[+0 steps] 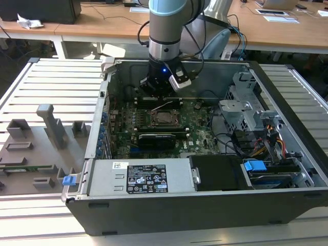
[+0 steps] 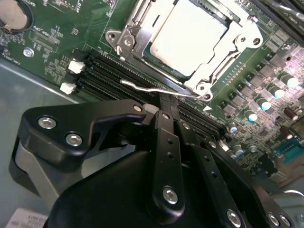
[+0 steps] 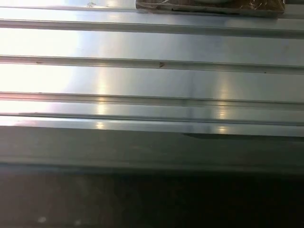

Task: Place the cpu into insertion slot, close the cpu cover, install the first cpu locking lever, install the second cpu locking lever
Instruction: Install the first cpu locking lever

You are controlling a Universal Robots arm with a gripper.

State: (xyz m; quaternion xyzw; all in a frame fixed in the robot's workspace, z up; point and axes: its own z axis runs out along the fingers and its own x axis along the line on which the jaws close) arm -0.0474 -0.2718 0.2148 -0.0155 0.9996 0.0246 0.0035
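In the exterior view, the grey-and-blue robot arm reaches down into the open black computer case [image 1: 205, 205], which lies on a ribbed aluminium counter [image 1: 56, 82]. Its black gripper [image 1: 160, 96] hangs just above the green motherboard [image 1: 197, 128], close over the far edge of the small square dark insertion slot with a metal rim [image 1: 165, 117]. A long black card [image 1: 157, 138] lies just on the near side of that slot. A grey plastic fixture tray [image 1: 36, 148] sits on the counter at the exterior view's left.

In the second wrist view, the small flat square cpu with a pale silver-grey face [image 2: 187, 37] sits seated in the insertion slot. The thin silver-grey metal cpu cover [image 2: 223, 52] lies down around it, its window framing the chip. A thin silver wire locking lever [image 2: 147, 87] runs along the socket's edge, beside the long narrow black memory slots [image 2: 114, 76]. The jaws stand together, tips right at that lever; whether they grip it I cannot tell.

In the first wrist view, ribbed aluminium [image 3: 152, 80] shows.
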